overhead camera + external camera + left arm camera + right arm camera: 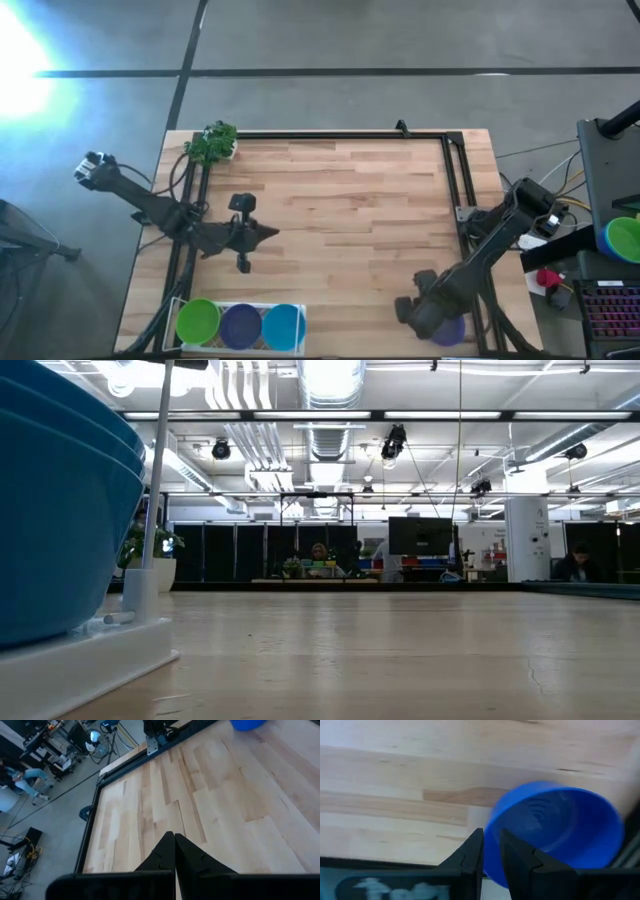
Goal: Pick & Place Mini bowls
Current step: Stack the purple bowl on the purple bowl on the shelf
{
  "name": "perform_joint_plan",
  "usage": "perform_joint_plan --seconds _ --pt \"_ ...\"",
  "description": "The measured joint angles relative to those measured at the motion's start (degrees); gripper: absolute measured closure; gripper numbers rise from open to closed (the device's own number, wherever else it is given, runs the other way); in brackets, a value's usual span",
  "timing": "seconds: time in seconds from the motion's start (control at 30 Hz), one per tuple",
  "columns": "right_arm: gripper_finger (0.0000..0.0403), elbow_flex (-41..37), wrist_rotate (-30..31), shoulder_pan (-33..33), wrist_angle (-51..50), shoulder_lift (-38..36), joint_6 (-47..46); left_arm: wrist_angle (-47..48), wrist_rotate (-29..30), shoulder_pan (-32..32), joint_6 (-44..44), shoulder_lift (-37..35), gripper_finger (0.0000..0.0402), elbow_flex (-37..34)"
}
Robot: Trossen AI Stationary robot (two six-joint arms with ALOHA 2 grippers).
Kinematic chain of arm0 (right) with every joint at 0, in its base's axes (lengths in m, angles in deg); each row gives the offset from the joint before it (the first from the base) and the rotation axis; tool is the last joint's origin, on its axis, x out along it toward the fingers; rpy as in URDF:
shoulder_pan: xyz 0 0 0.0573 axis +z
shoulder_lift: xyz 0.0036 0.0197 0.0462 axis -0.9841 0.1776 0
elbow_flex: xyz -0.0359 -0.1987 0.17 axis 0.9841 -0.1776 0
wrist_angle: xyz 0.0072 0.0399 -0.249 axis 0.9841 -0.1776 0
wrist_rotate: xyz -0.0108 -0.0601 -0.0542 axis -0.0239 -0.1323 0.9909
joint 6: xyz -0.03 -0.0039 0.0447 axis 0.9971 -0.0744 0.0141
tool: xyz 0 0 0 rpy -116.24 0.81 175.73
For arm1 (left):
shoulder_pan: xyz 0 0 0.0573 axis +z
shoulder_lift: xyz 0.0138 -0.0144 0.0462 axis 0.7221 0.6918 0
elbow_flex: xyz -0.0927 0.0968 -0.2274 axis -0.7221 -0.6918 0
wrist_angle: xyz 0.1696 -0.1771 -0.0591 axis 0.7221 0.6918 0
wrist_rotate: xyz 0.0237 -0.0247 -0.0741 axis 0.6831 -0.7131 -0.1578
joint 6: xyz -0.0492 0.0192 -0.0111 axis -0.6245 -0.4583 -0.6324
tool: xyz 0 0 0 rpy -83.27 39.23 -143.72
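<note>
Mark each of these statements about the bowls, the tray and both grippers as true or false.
1. The right gripper pinches the rim of a blue bowl. True.
2. The left gripper holds a bowl. False: it is shut on nothing, over bare wood.
3. The white tray holds three bowls: green, purple, blue. True.
4. The toy plant stands inside the tray. False: it stands at the table's far corner.
</note>
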Motion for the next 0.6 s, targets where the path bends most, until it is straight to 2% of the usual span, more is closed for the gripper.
perform_joint_plan --seconds 0.17,0.37,0.6 --pt "0.0344 5.6 0.2 0.1 -8.1 2.9 0.1 0.0 -0.1 0.0 0.0 -1.0 0.0401 0.0" --pt "0.0344 8.0 1.3 0.0 -8.5 5.9 0.5 0.0 -0.1 0.0 0.0 -1.2 0.0402 0.0" --pt "0.0344 7.4 1.4 0.2 -8.5 5.8 0.5 -0.1 -0.1 0.0 -0.4 -1.2 0.0401 0.0"
